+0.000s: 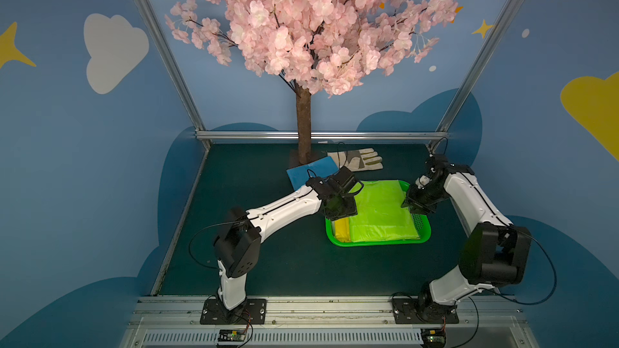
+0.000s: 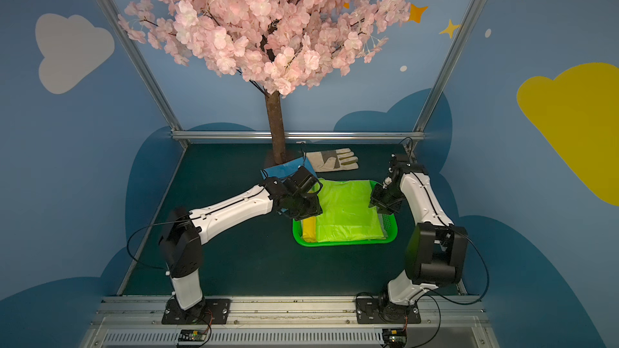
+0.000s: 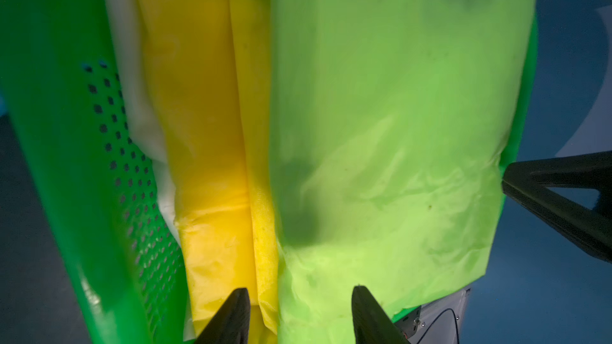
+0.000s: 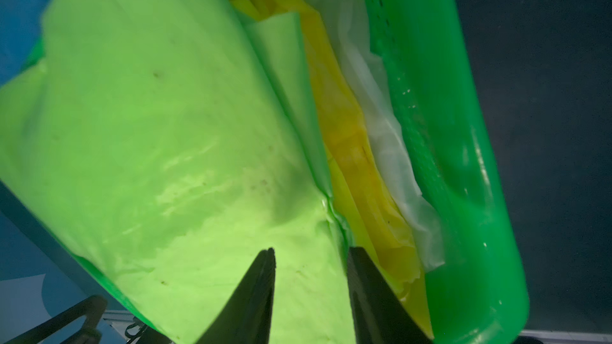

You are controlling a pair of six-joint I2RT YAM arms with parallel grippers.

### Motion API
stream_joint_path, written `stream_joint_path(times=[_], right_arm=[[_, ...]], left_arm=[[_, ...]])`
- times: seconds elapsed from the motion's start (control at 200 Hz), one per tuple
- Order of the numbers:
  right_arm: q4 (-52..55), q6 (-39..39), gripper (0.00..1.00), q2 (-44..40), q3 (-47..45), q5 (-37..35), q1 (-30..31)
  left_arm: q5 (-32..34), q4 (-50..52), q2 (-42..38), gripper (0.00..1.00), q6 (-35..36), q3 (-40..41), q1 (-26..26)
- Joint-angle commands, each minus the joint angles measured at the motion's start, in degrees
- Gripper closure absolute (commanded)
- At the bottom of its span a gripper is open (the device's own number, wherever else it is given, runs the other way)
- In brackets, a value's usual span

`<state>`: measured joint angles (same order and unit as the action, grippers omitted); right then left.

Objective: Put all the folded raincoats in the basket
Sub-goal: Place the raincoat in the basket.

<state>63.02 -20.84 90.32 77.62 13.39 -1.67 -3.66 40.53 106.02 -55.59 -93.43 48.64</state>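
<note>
The folded lime-green raincoat [image 1: 382,210] [image 2: 348,210] lies flat in the bright green basket [image 1: 378,244] [image 2: 341,243], on top of a folded yellow raincoat [image 1: 342,229] and a white sheet. My left gripper [image 1: 345,207] hangs over the basket's left end and my right gripper [image 1: 411,205] over its right end. In the left wrist view the left gripper [image 3: 301,289] is open, its tips apart above the raincoat [image 3: 397,127] beside the yellow one [image 3: 198,127]. In the right wrist view the right gripper [image 4: 313,249] is also open over the raincoat [image 4: 149,127]. Neither holds anything.
Behind the basket lie a blue folded sheet [image 1: 308,170] and a grey-white work glove [image 1: 360,159]. The pink blossom tree's trunk [image 1: 303,122] stands at the back middle. Aluminium frame posts mark the back corners. Dark green mat [image 1: 268,262] spreads in front of the basket.
</note>
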Motion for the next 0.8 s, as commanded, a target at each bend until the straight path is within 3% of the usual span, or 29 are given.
stream_joint_path(times=[0.0, 0.165, 0.315, 0.516, 0.796], right_arm=[[-3.44, -0.76, 0.6, -2.63, 3.87, 6.84, 0.18], [-10.22, -3.98, 0.72, 1.24, 6.34, 19.52, 0.24], [-20.11, -9.28, 0.84, 4.69, 3.66, 24.66, 0.06], [-25.31, -10.13, 0.9, 11.17, 1.68, 27.64, -0.07], [-27.28, -8.69, 0.91, 14.03, -2.91, 25.12, -0.12]], left_arm=[[-2.4, -1.12, -2.05, 0.52, 4.07, -3.22, -2.64], [-11.71, -6.34, 4.8, 0.75, 9.18, -10.36, -4.93], [-15.1, -5.61, 14.59, 0.87, 11.8, -19.85, -5.05], [-15.85, -4.59, 22.66, 0.92, 11.3, -23.42, -6.53], [-13.03, -6.8, 21.8, 0.91, 10.65, -17.12, -7.56]])
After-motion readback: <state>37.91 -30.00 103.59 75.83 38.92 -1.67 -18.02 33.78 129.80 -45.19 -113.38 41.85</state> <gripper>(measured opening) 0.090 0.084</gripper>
